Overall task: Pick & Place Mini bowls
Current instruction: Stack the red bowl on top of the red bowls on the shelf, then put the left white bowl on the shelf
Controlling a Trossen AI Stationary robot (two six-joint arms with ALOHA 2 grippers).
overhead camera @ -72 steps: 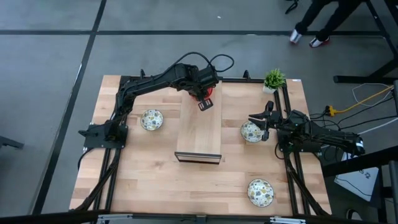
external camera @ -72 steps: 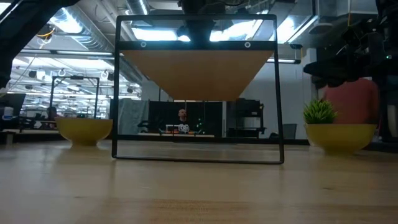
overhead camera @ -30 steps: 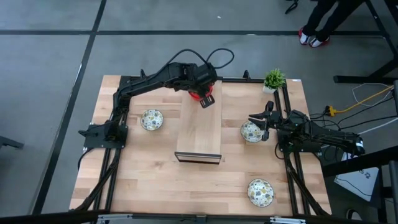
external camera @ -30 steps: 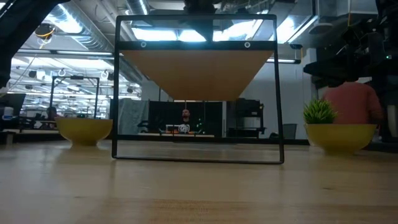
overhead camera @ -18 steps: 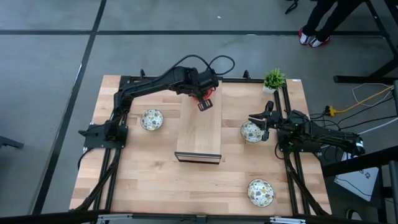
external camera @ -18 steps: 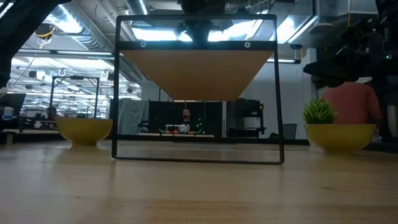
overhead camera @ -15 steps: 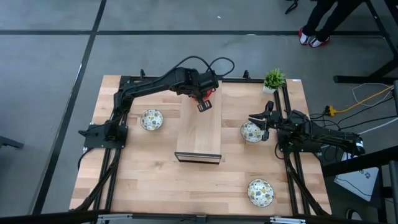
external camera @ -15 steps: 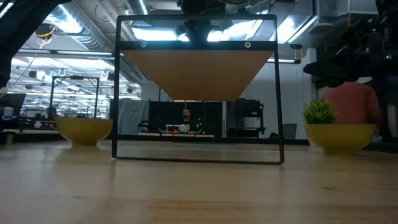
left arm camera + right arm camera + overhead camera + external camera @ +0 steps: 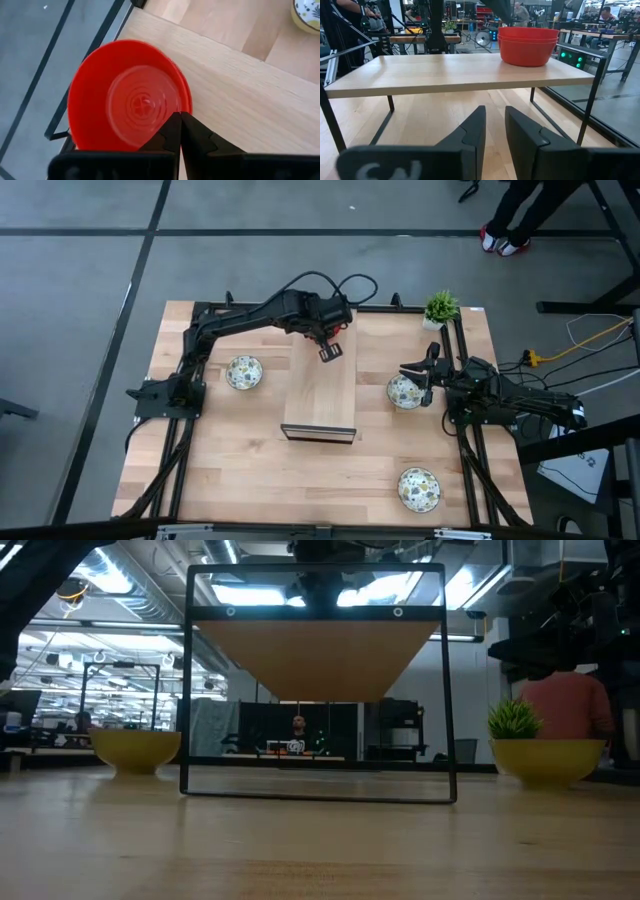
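Observation:
A stack of glossy red mini bowls (image 9: 125,102) (image 9: 527,47) stands on its base at the far end of a raised wooden shelf (image 9: 322,395). In the high view my left arm partly hides it. My left gripper (image 9: 331,351) (image 9: 177,122) is shut, its fingertips over the top bowl's rim. Three patterned bowls sit on the table: one left of the shelf (image 9: 243,372), one right of it (image 9: 403,392), one near the front right (image 9: 418,488). My right gripper (image 9: 415,380) (image 9: 495,117) hovers over the right one, open by a narrow gap. My left gripper's shut fingertips (image 9: 172,125) come slanting down from above and end at the rim (image 9: 186,107) of the top red bowl. Whether they touch that rim, I cannot tell. The stack stands upright on the shelf.
The shelf stands on thin black metal legs (image 9: 186,690), with open space beneath it. A small potted plant (image 9: 440,308) sits at the table's far right corner. Black arm frames (image 9: 185,440) run along the left and right sides. A person's feet (image 9: 500,235) show beyond the far edge.
My left gripper has shut. The arm still partly hides the red stack in the high view. The bowls have stayed in place.

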